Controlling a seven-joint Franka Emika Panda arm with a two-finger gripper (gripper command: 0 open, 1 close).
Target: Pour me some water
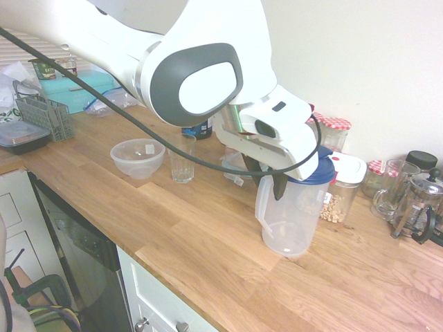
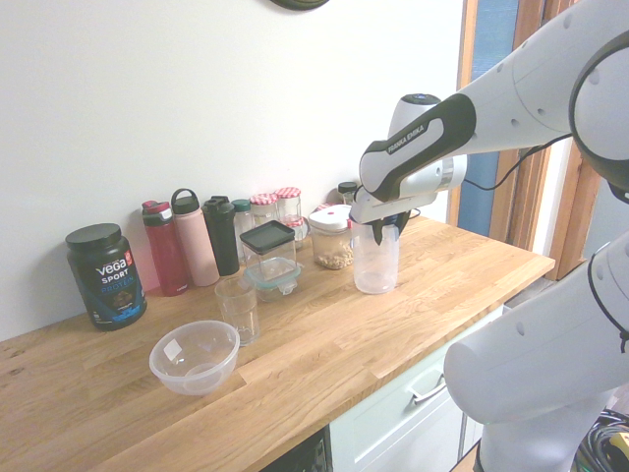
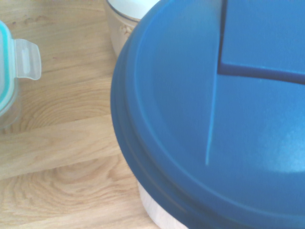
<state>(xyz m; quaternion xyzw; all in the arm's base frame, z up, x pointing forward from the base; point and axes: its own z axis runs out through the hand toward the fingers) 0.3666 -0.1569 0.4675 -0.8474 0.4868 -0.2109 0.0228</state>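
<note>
A clear plastic pitcher (image 1: 294,221) (image 2: 375,264) with a blue lid (image 3: 214,119) stands upright on the wooden counter (image 1: 208,235). I cannot make out any water in it. My gripper (image 1: 270,181) (image 2: 378,228) is down at the top of the pitcher's handle, on the side facing the empty drinking glass (image 1: 182,162) (image 2: 237,307). The glass stands a short way off along the counter. The blue lid fills most of the wrist view.
A clear plastic bowl (image 1: 138,158) (image 2: 195,356) sits beside the glass. A jar of nuts (image 1: 339,190) (image 2: 332,241) and a teal-lidded container (image 2: 270,261) stand close behind the pitcher. Bottles (image 2: 187,241) and a black tub (image 2: 106,275) line the wall. A French press (image 1: 415,207) stands further along.
</note>
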